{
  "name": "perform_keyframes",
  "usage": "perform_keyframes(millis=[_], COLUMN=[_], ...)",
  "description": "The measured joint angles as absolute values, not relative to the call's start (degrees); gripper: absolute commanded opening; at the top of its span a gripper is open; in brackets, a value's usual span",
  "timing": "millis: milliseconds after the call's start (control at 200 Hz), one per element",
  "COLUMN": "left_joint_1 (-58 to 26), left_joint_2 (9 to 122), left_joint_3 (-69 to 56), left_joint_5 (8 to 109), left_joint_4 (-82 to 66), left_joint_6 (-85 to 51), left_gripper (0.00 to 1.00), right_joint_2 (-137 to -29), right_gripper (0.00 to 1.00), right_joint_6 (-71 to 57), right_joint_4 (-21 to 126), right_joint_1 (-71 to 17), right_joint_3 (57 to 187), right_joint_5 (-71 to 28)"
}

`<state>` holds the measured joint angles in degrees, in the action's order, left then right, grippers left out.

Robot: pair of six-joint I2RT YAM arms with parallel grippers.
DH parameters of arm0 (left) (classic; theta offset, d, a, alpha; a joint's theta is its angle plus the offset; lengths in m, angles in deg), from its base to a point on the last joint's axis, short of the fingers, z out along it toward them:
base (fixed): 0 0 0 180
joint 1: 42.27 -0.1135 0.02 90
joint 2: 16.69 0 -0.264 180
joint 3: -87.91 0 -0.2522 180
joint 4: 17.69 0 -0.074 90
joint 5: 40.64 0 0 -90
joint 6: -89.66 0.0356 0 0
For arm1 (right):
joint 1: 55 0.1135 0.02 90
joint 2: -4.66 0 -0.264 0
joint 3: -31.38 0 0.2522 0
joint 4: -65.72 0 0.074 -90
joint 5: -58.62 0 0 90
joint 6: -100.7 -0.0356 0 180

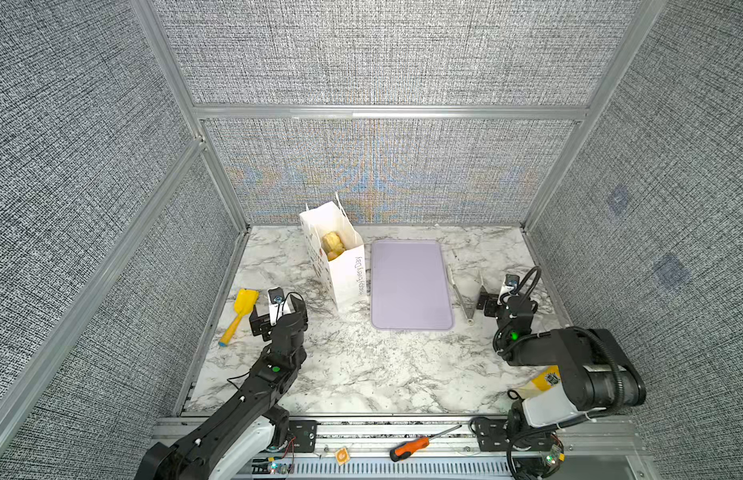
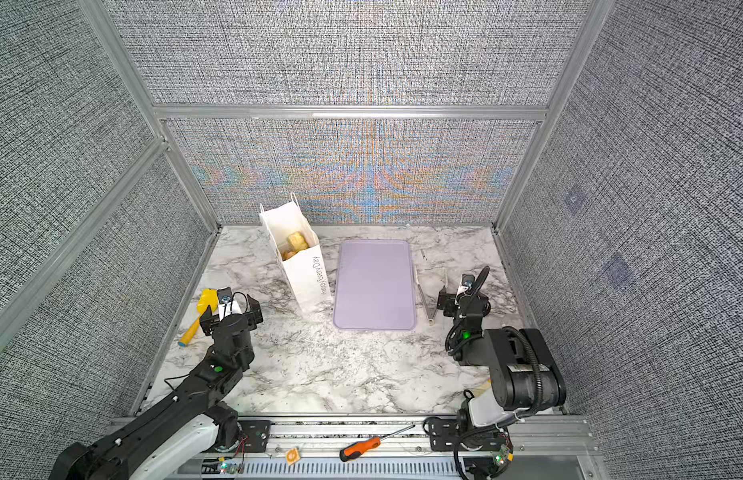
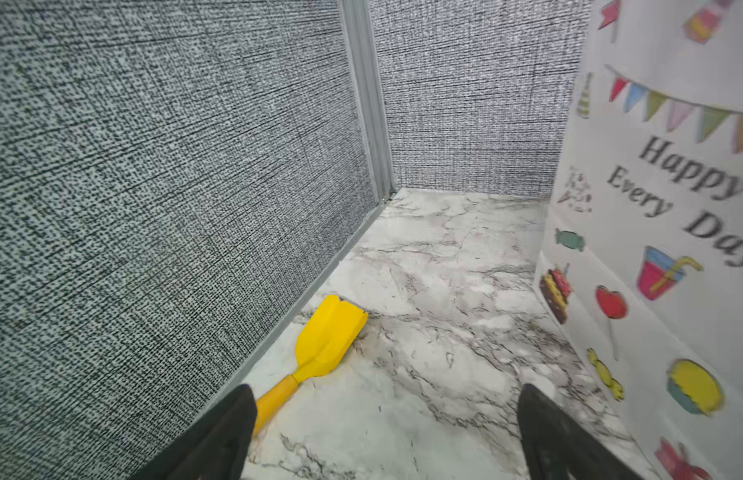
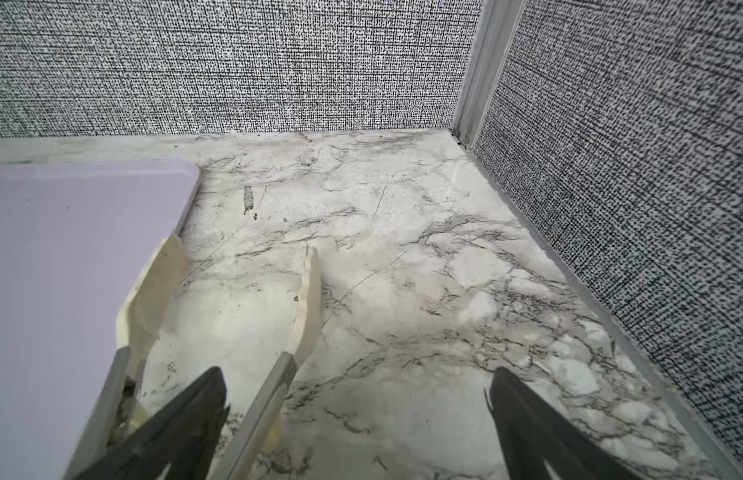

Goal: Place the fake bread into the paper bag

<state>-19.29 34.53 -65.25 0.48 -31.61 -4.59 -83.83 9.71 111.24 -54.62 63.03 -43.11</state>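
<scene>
The tall white paper bag (image 1: 344,272) stands at 11 o'clock on the marble-patterned desk (image 1: 361,365). The glossy golden fake bread (image 1: 333,244) shows inside its open mouth; how many pieces lie deeper cannot be told. The flat lilac tray (image 1: 411,286), at the bag's 3 o'clock, is bare. The jaws of the left arm (image 1: 261,382) and of the right arm (image 1: 527,345) stand wide apart, holding nothing. The job looks nearly finished. The chief risk is the left arm, at the bag's 7 o'clock: a swing could tip the tall, light bag and spill the bread. The right arm's jaws sit just beside the grey-handled, cream-tipped tongs (image 1: 461,295) and could drag them.
</scene>
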Motion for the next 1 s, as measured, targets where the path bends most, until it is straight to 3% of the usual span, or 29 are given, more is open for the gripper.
perform_keyframes(millis=[300, 590, 841, 1001], left_joint_1=[-26.3, -32.5, -35.8, -37.1], left_joint_2=[57.2, 65.4, 70.8, 70.9], left_joint_3=[-71.9, -73.0, -73.2, -69.8], left_joint_5=[6.5, 19.3, 27.6, 31.8], left_joint_4=[-62.2, -80.2, -87.2, -84.2], left_joint_6=[2.9, 3.6, 2.2, 1.1], left_gripper=[0.98, 0.98, 0.97, 0.98], right_joint_2=[-83.9, -83.9, -83.9, -83.9], right_gripper=[0.99, 0.99, 1.00, 0.99], right_joint_6=[9.5, 9.5, 9.5, 9.5], right_joint_4=[110.9, 110.9, 110.9, 110.9], right_joint_1=[-54.7, -54.7, -54.7, -54.7], right_joint_3=[63.0, 63.0, 63.0, 63.0], right_joint_5=[-42.9, -42.9, -42.9, -42.9])
